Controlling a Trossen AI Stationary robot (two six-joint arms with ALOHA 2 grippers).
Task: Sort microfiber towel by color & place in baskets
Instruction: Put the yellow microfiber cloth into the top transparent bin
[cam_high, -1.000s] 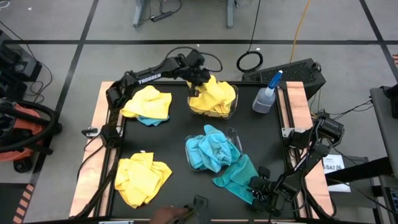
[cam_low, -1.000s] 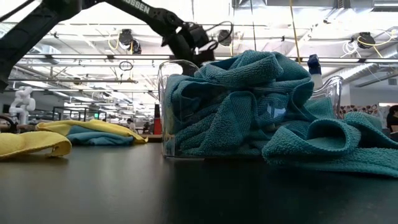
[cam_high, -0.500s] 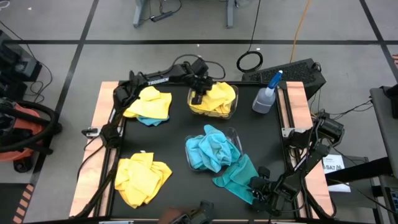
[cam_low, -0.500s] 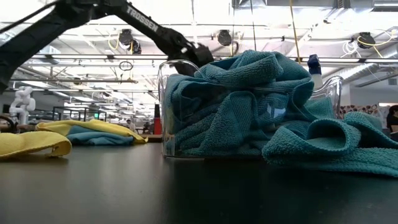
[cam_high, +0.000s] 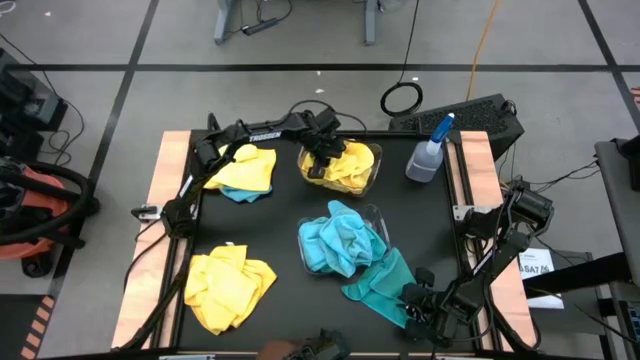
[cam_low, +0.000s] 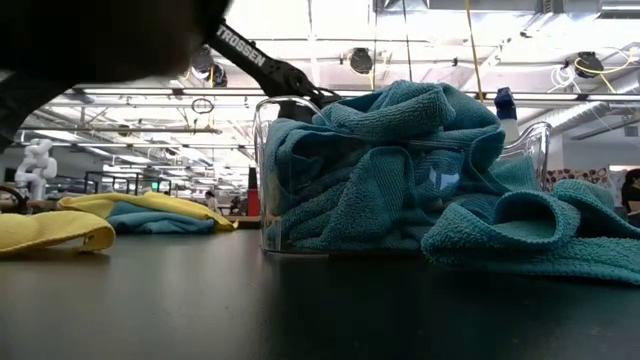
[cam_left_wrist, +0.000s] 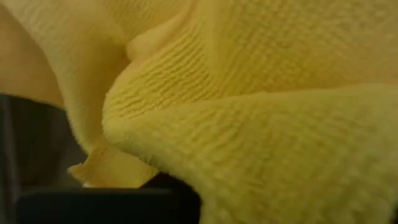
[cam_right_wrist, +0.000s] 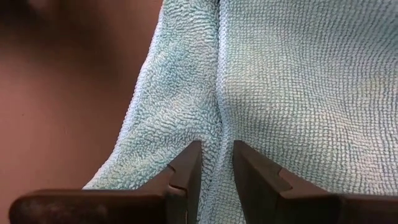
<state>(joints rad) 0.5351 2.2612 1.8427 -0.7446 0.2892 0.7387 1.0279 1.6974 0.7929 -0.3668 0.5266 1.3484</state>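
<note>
My left gripper (cam_high: 320, 158) is down in the far clear basket (cam_high: 372, 178), among the yellow towels (cam_high: 350, 165). Yellow cloth (cam_left_wrist: 249, 112) fills the left wrist view. The nearer basket (cam_high: 376, 215) is heaped with turquoise towels (cam_high: 338, 243). One more turquoise towel (cam_high: 382, 283) spills from its side onto the table. My right gripper (cam_high: 415, 305) is shut on that towel's near end. In the low view the turquoise heap (cam_low: 390, 165) hides the left gripper. My right gripper pinches a raised fold of the turquoise towel (cam_right_wrist: 217, 146) between its two fingers (cam_right_wrist: 186, 171), coming slanting down from the table's near right. The towel lies slack on the table, and its far end rests against the nearer basket.
Loose piles lie on the table's left: yellow towels (cam_high: 240, 165) over a turquoise one (cam_high: 240, 193) at the far left, more yellow towels (cam_high: 228, 288) at the near left. A spray bottle (cam_high: 428, 152) stands at the far right. A person's hand (cam_high: 275, 350) shows at the near edge.
My left gripper has gone down into the far basket with the yellow towel. The yellow heap, which stood high above the rim, now sits lower in the basket. A dark shape has come in front of the low camera at the upper left.
</note>
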